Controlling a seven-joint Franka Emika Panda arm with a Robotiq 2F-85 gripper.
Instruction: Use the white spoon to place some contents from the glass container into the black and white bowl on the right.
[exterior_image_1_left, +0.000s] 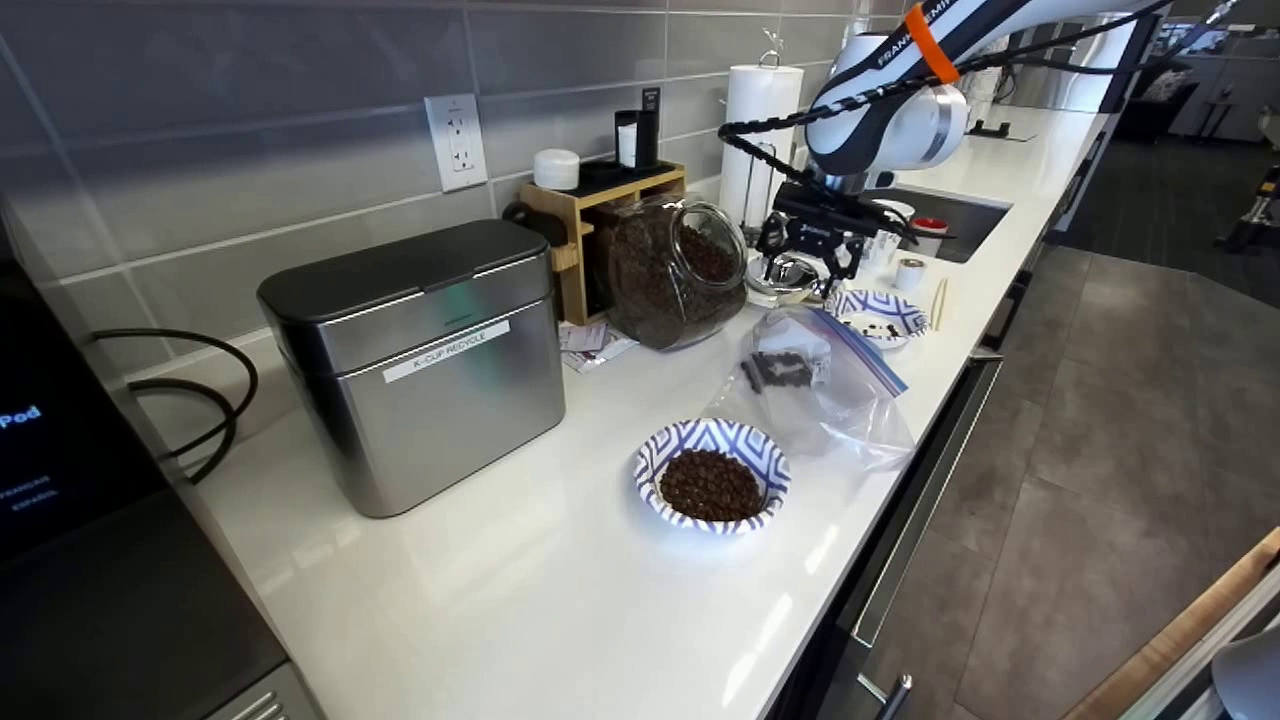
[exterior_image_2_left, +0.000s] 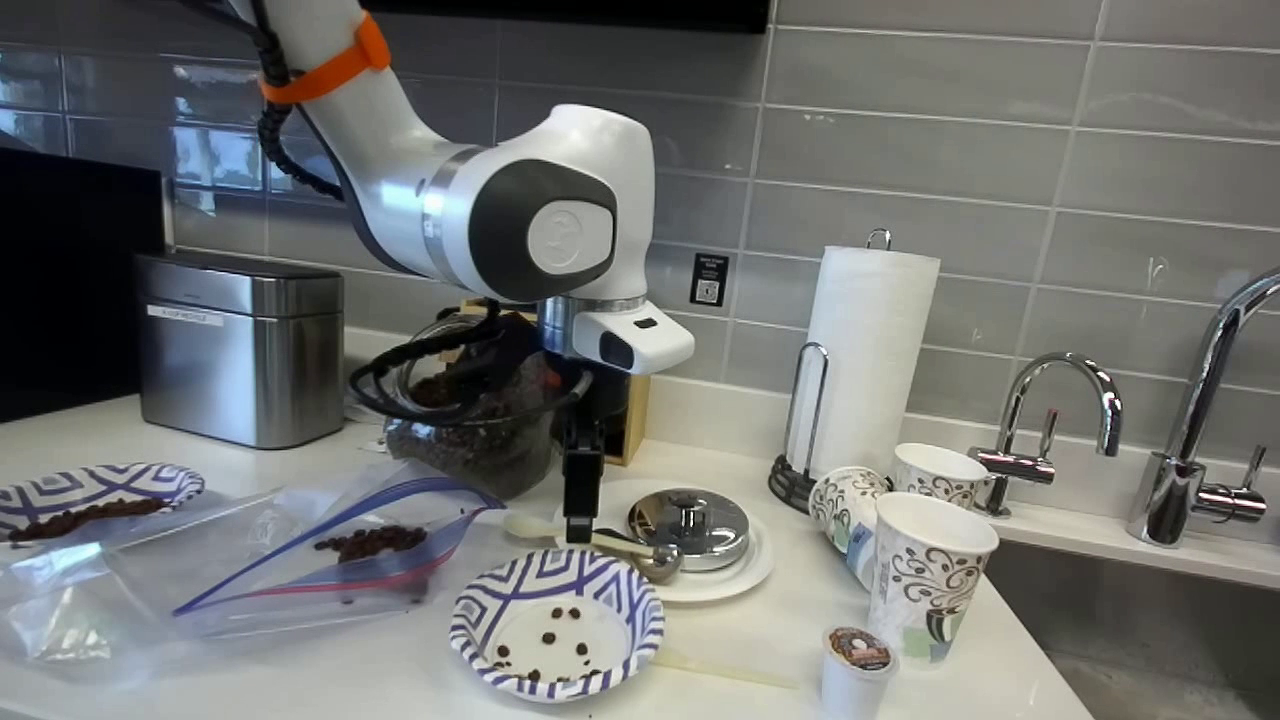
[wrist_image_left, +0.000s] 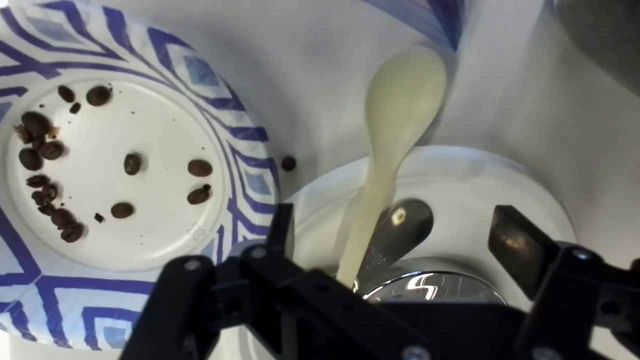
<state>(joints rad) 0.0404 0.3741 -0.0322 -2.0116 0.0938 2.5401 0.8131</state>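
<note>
The white spoon (wrist_image_left: 405, 100) looks pale cream and rests with its handle across a white plate in the wrist view. My gripper (wrist_image_left: 395, 220) stands open above that plate, one finger on each side of the handle, and nothing is held. The glass container (exterior_image_1_left: 670, 275), tilted and full of dark brown beans, stands by the wall behind the arm. Two paper bowls carry a blue-purple and white pattern. Beside my gripper is a bowl (exterior_image_2_left: 640, 615) with a few beans; farther off, a bowl (exterior_image_1_left: 715, 434) holds a large heap. Which one the task means, I cannot tell.
A clear plastic bag (exterior_image_1_left: 830, 400) lies between the bowls. On the white plate sit a shiny lid (exterior_image_2_left: 690, 527) and a metal scoop (exterior_image_2_left: 657, 562). Paper cups (exterior_image_2_left: 930, 570), a K-cup (exterior_image_2_left: 855, 665) and a paper towel roll (exterior_image_2_left: 870, 350) stand nearby. A steel bin (exterior_image_1_left: 450, 390) flanks the jar.
</note>
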